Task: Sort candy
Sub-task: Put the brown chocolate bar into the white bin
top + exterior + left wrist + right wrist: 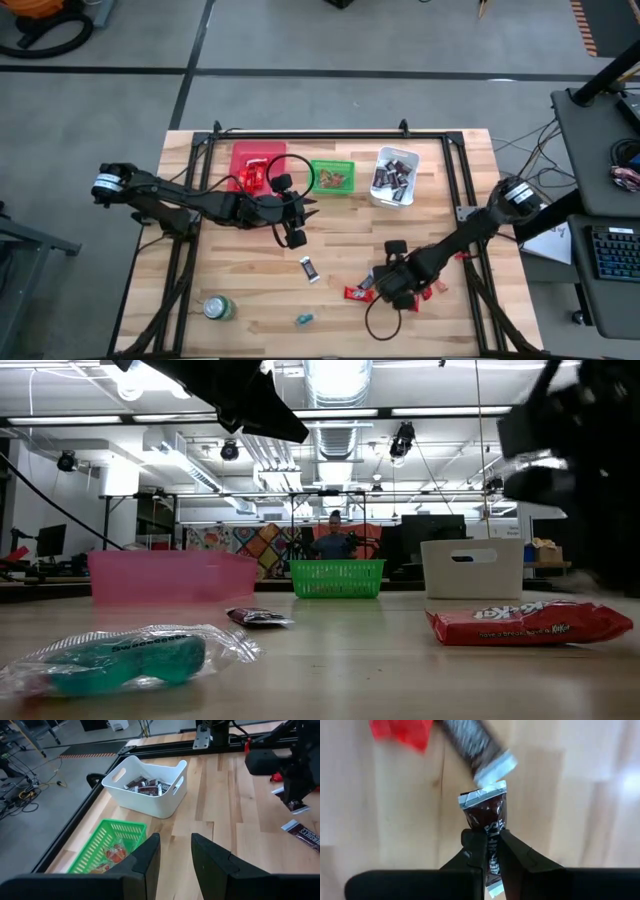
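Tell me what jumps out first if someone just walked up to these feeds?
The right claw, low over the near right of the table, is pinched on a dark brown-and-silver candy amid scattered red ones. Behind it along the far edge sit three bins: a pink one, a green basket and a white bin of dark candies. The left claw hovers open near the green basket.

Dark right end effector closed on a dark brown, silver-ended candy; just beyond it, a second brown-and-silver candy and a red wrapper. Pale wood-grain tabletop. Elsewhere: pink bin, green basket, white bin.
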{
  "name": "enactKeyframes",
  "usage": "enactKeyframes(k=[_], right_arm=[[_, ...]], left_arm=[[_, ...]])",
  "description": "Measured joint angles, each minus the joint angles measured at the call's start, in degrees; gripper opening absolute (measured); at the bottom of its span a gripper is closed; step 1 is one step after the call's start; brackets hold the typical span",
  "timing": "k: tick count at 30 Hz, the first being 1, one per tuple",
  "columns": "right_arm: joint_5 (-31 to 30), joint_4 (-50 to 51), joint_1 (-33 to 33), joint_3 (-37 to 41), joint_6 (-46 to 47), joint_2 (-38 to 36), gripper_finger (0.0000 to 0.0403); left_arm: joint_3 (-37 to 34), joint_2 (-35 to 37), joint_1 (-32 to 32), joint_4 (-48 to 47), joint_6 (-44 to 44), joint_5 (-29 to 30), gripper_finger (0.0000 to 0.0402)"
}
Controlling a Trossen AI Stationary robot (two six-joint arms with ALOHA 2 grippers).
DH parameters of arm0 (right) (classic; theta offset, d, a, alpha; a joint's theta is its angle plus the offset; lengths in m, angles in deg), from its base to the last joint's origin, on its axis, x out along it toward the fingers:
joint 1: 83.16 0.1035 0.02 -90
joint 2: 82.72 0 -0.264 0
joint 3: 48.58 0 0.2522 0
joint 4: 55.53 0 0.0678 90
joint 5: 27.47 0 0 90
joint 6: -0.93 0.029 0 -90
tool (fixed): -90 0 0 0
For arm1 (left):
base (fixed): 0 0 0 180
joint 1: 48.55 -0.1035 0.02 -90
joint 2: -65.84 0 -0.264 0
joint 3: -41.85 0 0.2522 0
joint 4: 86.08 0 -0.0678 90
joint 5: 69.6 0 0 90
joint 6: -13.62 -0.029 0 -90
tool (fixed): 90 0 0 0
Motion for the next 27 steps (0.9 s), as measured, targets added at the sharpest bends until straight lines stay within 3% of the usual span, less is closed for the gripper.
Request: enactKeyframes(k=[7, 14, 19, 27], right_arm=[[-6.4, 0.4, -6.0, -2.4, -1.3, -7.0, 0.0028], [-13.9, 4.5, -17.2, -6.2, -6.2, -13.3, 0.0028], [-19.1, 7.1, -29.0, -6.4, -9.6, -15.6, 0.0028], [-16.0, 6.4, -51.0, -2.6, -21.1, -15.0, 0.0028]], left_arm=[[0.0, 0.0, 0.0, 0.2, 1.0, 0.0, 0.0093], [0.0, 0.0, 0.0, 0.2, 2.7, 0.0, 0.0093], [0.0, -0.1, 0.0, 0.0, 3.7, 0.0, 0.0093], [0.0, -0.1, 0.0, -0.4, 4.0, 0.0, 0.0093]])
